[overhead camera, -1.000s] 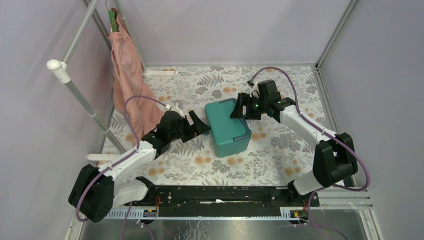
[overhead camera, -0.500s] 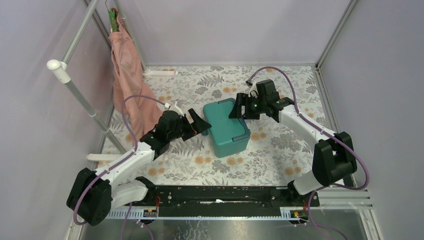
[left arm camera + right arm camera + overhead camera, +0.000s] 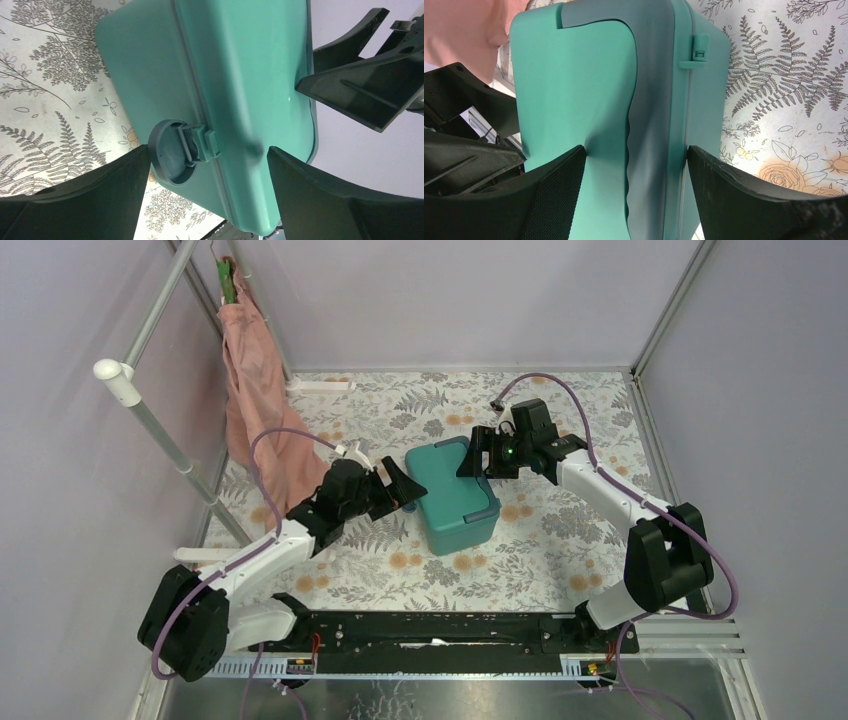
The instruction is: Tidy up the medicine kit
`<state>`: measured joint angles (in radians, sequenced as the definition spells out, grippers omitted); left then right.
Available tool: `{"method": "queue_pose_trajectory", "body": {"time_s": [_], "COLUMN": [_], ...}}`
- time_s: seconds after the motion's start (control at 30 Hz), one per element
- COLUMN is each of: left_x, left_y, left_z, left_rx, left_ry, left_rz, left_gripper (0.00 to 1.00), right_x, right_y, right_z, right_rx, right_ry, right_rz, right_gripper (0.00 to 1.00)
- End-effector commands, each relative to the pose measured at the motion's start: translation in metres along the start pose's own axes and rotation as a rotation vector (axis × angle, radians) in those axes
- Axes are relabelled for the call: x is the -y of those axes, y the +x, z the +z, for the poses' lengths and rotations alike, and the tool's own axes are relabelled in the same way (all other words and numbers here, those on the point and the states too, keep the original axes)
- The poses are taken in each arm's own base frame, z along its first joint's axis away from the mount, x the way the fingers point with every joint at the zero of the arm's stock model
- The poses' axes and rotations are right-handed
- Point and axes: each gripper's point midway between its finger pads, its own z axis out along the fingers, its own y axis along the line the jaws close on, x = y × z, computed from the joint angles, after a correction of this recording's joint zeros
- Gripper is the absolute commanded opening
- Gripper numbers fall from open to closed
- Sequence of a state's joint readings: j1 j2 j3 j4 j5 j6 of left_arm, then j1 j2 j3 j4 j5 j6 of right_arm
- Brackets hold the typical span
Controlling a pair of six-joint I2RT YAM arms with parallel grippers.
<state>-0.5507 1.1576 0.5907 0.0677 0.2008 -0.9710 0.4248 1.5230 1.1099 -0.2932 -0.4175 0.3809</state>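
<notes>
Teal-green rectangular plastic medicine kit (image 3: 455, 495) w/ rounded corners sits lid shut at centre of the top view on the floral-print table (image 3: 560, 530), long axis running upper left to lower right.

Left pincer (image 3: 404, 490) is at the kit's left side, jaws spread wide, released, nothing held. In the left wrist view its dark fingers (image 3: 100, 195) fill the bottom corners w/ the kit's side between them. A grey round plastic disc (image 3: 167, 162) sits at the seam by a small teal clasp, approx. mid-frame. The finger at lower left looks just clear of the disc, but the angle is poor, so contact can't be ruled out.

Right pincer (image 3: 478, 454) is at the kit's upper right end, also spread, gripping the kit's edge. Right wrist view: kit fills centre & upper left, a small teal latch tab (image 3: 695, 50) on its seam at upper right, fingers low in frame either side of the lid's middle band.

Pink cloth (image 3: 255, 400) hangs from a green hanger (image 3: 228, 282), upper left of the top view, beside a slanted metal pole (image 3: 165, 438).
</notes>
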Motion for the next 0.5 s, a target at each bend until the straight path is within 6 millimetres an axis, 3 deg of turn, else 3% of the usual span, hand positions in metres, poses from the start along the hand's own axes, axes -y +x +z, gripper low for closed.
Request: {"method": "queue_pose_trajectory", "body": {"time_s": [0.0,0.47], "left_x": [0.0248,0.0295], "left_y": [-0.0088,-0.0160], "left_z": [0.0013,-0.0060], "left_rx": [0.026,0.048], "left_ry": [0.069,0.037], "left_rz": [0.020,0.059], "left_gripper": [0.93,0.80], "right_x": [0.0006,0.0007], "right_y": [0.0161,0.0172], "right_z": [0.0072,0.0119], "right_rx": [-0.068,-0.083], "right_ry": [0.017,0.018], "right_rz": [-0.030,-0.036], "right_gripper": [0.80,0.80]}}
